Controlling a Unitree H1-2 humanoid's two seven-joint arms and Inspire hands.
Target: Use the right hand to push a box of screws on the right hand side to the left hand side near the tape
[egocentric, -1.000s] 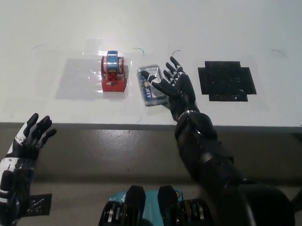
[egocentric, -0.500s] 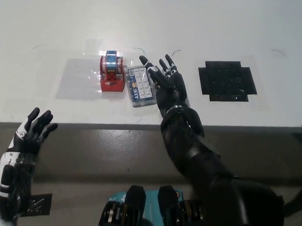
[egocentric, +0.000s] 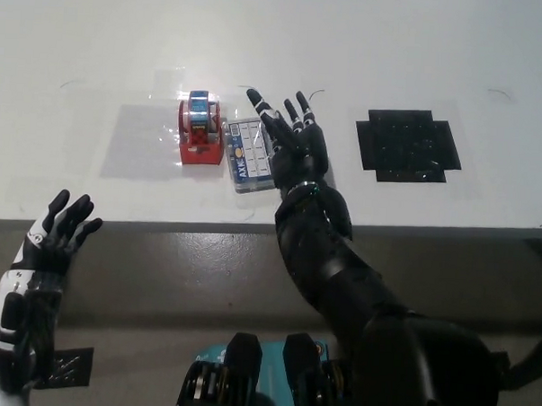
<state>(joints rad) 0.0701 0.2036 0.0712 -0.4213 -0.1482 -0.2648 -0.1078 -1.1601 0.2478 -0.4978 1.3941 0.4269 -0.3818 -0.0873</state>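
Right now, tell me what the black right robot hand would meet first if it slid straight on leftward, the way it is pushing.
The clear plastic screw box, already at the black right robot hand, then probably the red tape dispenser beside it.

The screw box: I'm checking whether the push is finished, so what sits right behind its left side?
The red tape dispenser sits right beside the screw box, seemingly touching. The black right hand covers the box's right edge. The white left hand rests off the table.

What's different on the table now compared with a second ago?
The black right hand, fingers spread, has swept the clear box of screws leftward across the white table; it now sits right beside the red tape dispenser. The dispenser, the black mat and the white left hand below the table edge stayed put.
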